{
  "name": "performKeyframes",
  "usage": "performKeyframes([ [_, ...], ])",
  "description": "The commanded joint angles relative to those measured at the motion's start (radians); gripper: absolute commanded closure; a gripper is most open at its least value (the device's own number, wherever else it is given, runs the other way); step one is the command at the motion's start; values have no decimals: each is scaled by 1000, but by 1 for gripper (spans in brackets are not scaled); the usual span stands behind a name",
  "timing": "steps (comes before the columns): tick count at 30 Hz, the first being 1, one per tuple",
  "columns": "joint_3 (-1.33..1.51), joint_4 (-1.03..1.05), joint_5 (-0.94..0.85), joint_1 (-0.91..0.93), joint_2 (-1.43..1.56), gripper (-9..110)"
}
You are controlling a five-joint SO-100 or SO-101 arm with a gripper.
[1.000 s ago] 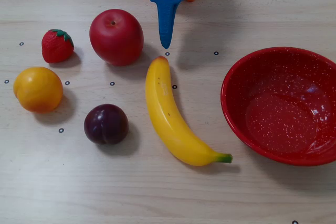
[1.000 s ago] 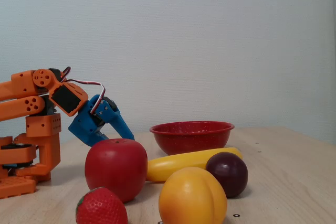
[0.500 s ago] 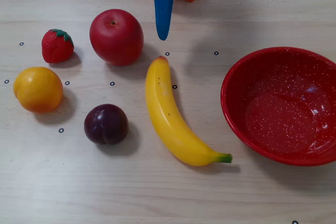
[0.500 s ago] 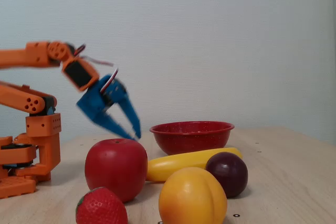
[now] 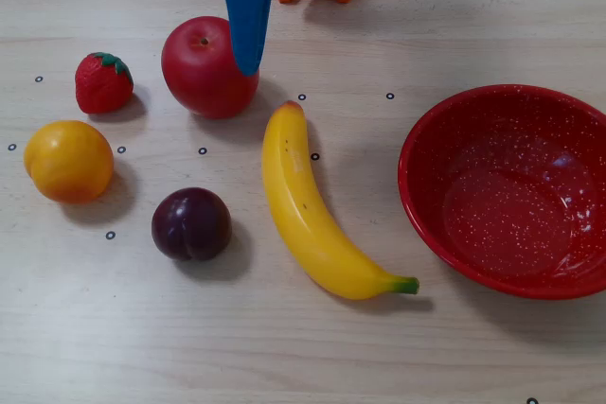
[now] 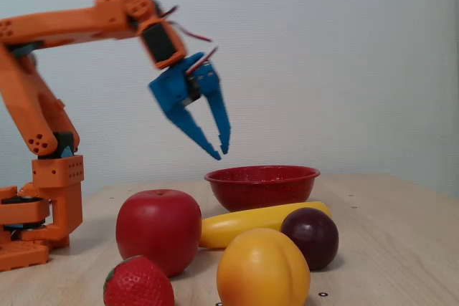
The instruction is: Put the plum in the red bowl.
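Note:
The plum point(image 5: 191, 223) is a small dark purple fruit lying on the wooden table at the lower left of a fixed view; in the other fixed view it point(image 6: 310, 236) sits to the right of the orange fruit. The red speckled bowl point(image 5: 454, 125) stands empty at the right, and shows behind the fruit in the side-on fixed view point(image 6: 262, 184). My blue gripper point(image 6: 219, 153) hangs in the air well above the table, fingertips together and holding nothing. From above, it point(image 5: 248, 65) overlaps the apple's right side, far from the plum.
A red apple point(image 5: 201, 71), a strawberry point(image 5: 102, 82), an orange fruit point(image 5: 68, 161) and a banana point(image 5: 308, 210) lie around the plum. The banana lies between the plum and the bowl. The orange arm base point(image 6: 43, 198) stands at the table's far side.

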Motion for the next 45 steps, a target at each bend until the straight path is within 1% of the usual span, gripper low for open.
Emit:
performKeyframes([
  [1, -249, 123, 40, -57, -84, 96],
  [6, -508, 314, 48, -83, -288, 82],
  [10, -727, 485, 48, -92, -474, 67],
  [13, -996, 638, 41, -95, -683, 64],
  [19, -1210, 652, 40, -104, -896, 58],
  [25, -1351, 658, 66, -124, -1049, 55],
  [33, -1410, 650, 106, -163, -1169, 55],
  [45, -1419, 611, 160, -190, -1249, 55],
])
